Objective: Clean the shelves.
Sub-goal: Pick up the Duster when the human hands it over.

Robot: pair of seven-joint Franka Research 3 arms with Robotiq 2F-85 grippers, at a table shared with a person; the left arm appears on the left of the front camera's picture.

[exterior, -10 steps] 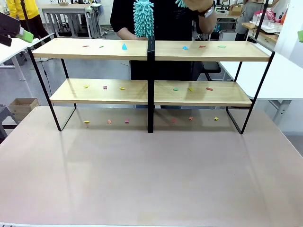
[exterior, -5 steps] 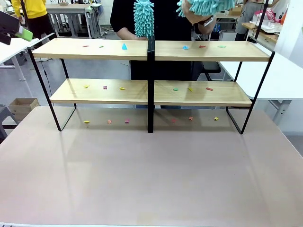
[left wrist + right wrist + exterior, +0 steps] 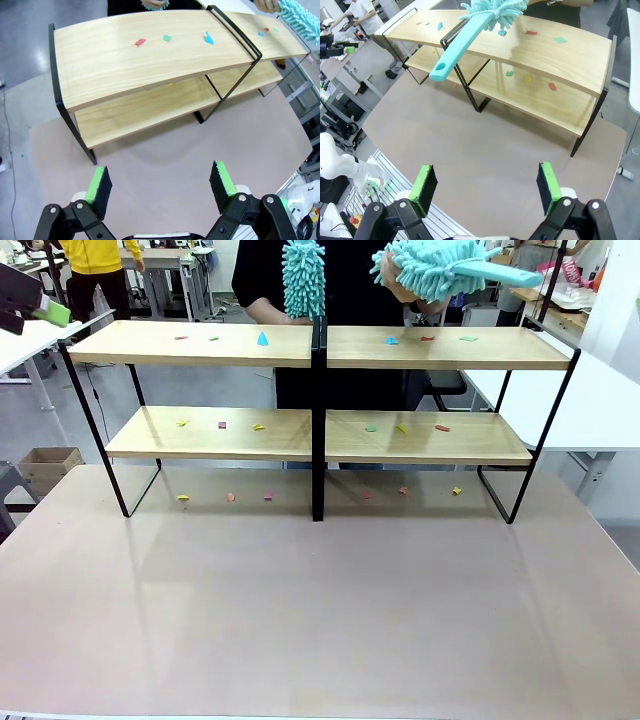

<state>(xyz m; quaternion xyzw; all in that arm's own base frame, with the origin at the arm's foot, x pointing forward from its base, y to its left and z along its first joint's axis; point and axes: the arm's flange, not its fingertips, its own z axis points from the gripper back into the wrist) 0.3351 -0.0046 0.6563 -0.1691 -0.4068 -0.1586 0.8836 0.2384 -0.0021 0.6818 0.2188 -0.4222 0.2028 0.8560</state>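
Note:
The shelves [image 3: 200,343], two long wooden boards on a black frame with a central post [image 3: 318,420], stand at the table's far side. Small coloured scraps [image 3: 263,338] lie on both boards and on the table beneath. A person behind holds one teal duster [image 3: 303,275] upright and a second teal duster [image 3: 440,265] level above the right top board, its handle pointing right. My left gripper [image 3: 160,175] is open, high off the shelves' [image 3: 150,55] left end. My right gripper [image 3: 486,175] is open above the table, facing the shelves [image 3: 555,55] and the duster handle [image 3: 457,47].
The beige tabletop [image 3: 320,610] in front of the shelves is bare. White tables flank it at the left [image 3: 20,345] and the right [image 3: 600,400]. A cardboard box [image 3: 50,465] sits on the floor at the left. Another person stands far back left.
The person's raised hand has brought the second duster down into view and turned it level, handle to the right. Both grippers and the upright duster have stayed still.

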